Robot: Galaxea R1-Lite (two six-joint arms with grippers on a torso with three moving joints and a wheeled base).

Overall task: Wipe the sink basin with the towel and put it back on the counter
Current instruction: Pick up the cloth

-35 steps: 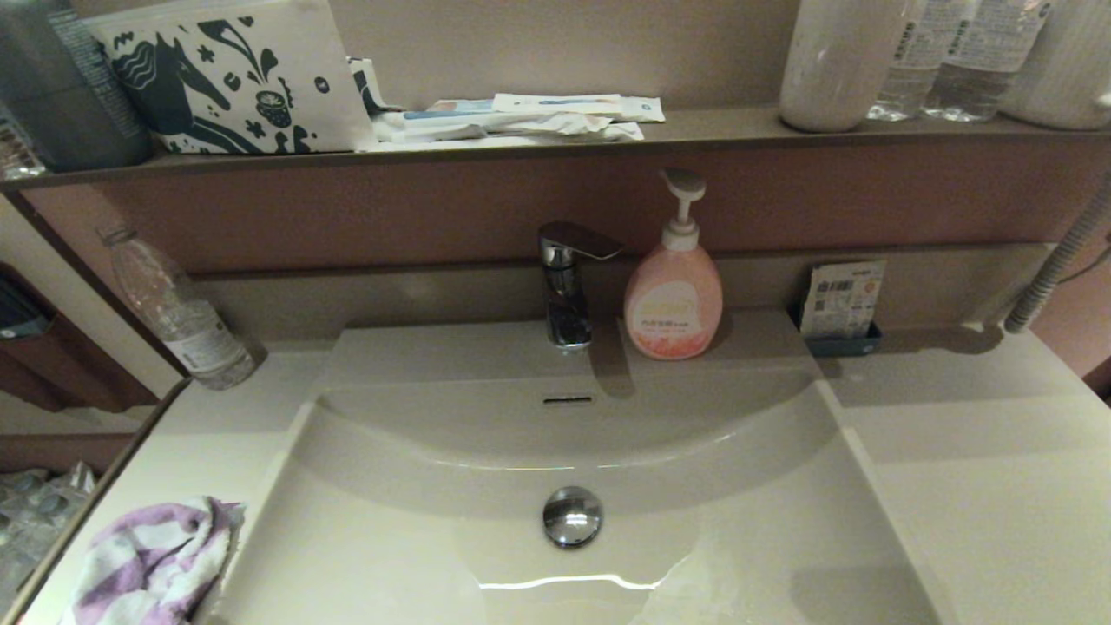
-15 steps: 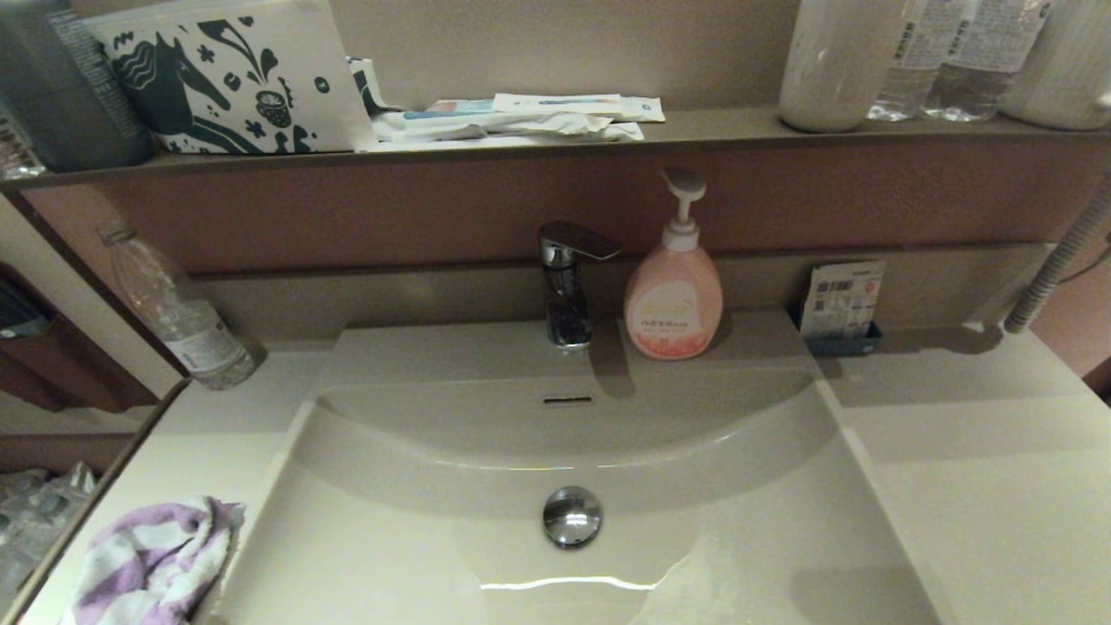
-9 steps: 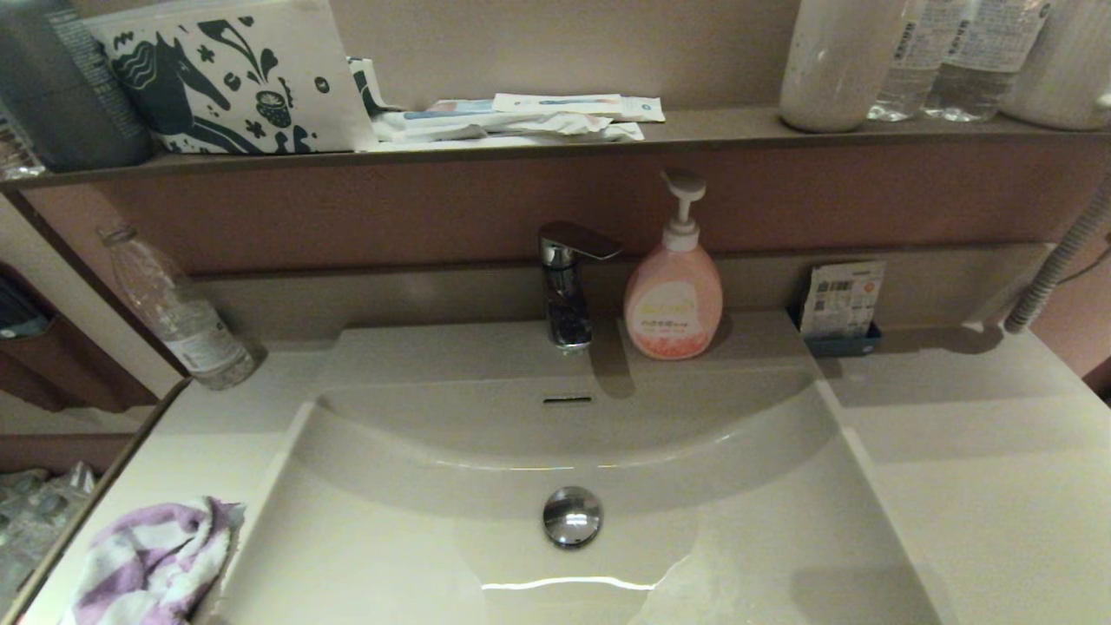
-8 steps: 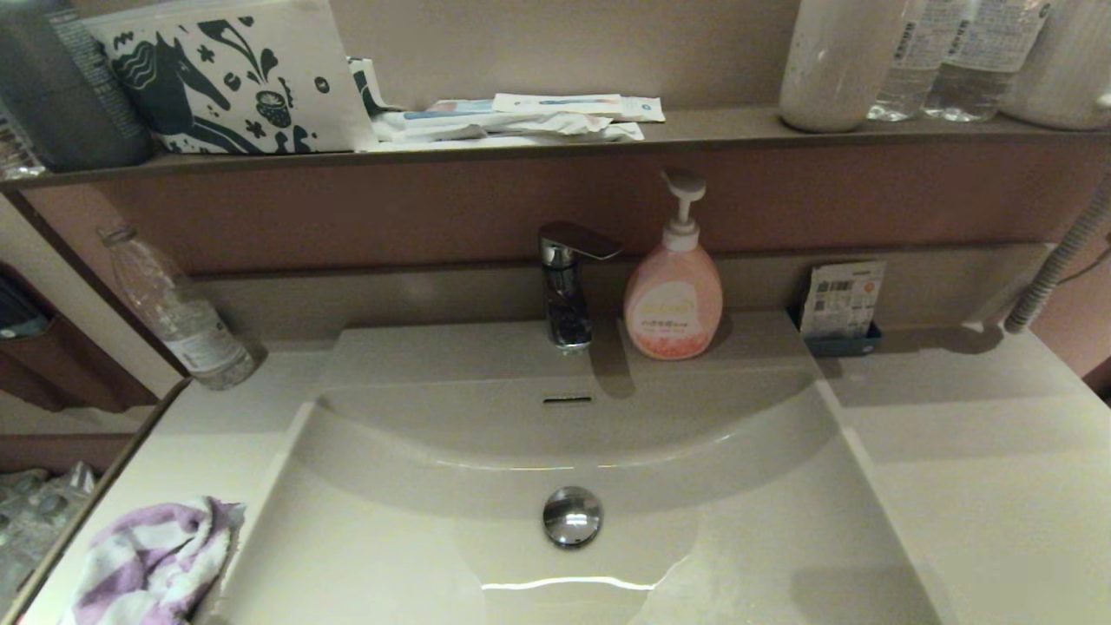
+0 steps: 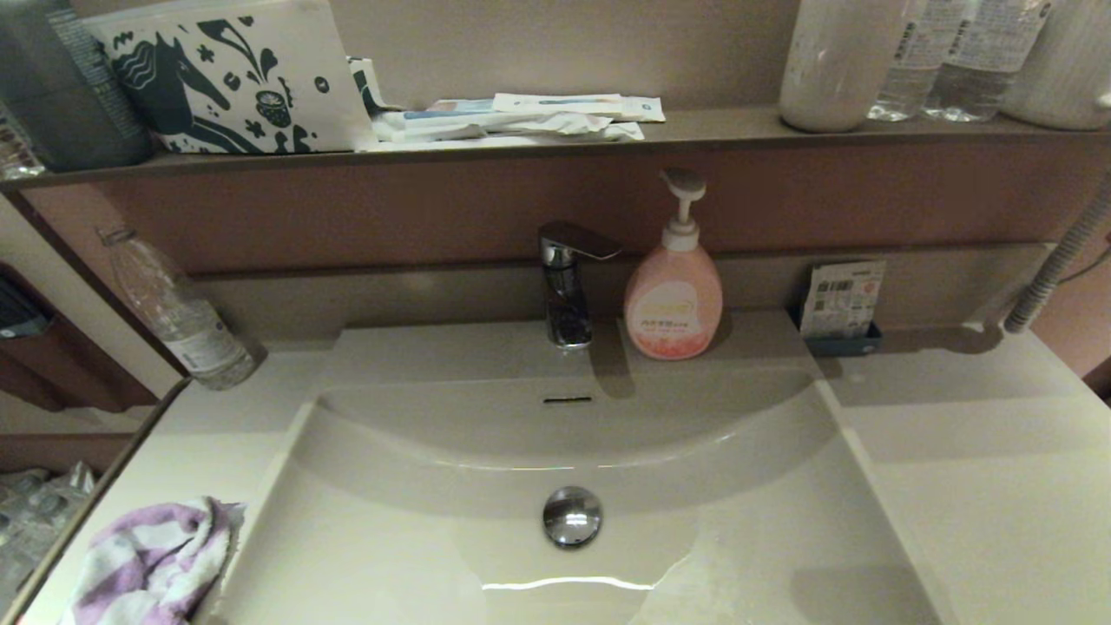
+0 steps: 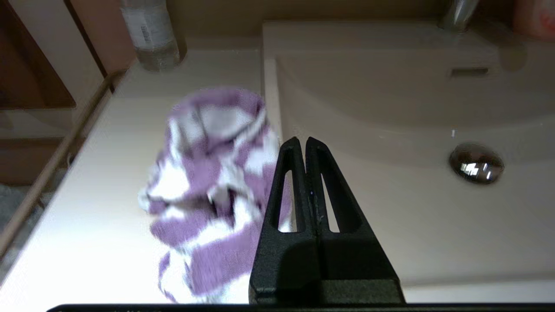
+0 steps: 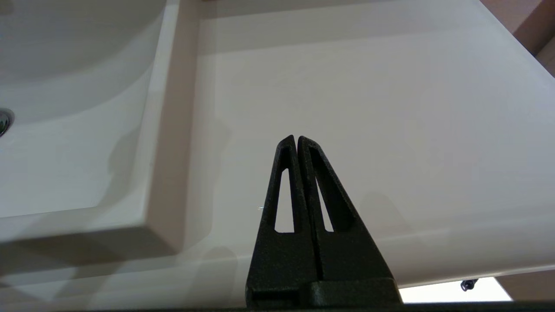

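The purple-and-white striped towel (image 5: 152,560) lies crumpled on the counter (image 5: 208,438) at the near left, beside the sink basin (image 5: 434,538) with its chrome drain plug (image 5: 572,516) and slot overflow (image 5: 567,400). Neither arm shows in the head view. In the left wrist view my left gripper (image 6: 305,141) is shut and empty, held above the basin's left rim, with the towel (image 6: 212,190) just beside it. In the right wrist view my right gripper (image 7: 296,138) is shut and empty over the bare counter (image 7: 368,108) to the right of the basin (image 7: 65,143).
A chrome tap (image 5: 566,282) and pink soap pump bottle (image 5: 673,291) stand behind the basin. A clear plastic bottle (image 5: 178,312) stands at the back left, a small blue holder with a packet (image 5: 840,304) at the back right. The brown shelf (image 5: 555,139) above carries a horse-print pouch (image 5: 230,78), packets and bottles.
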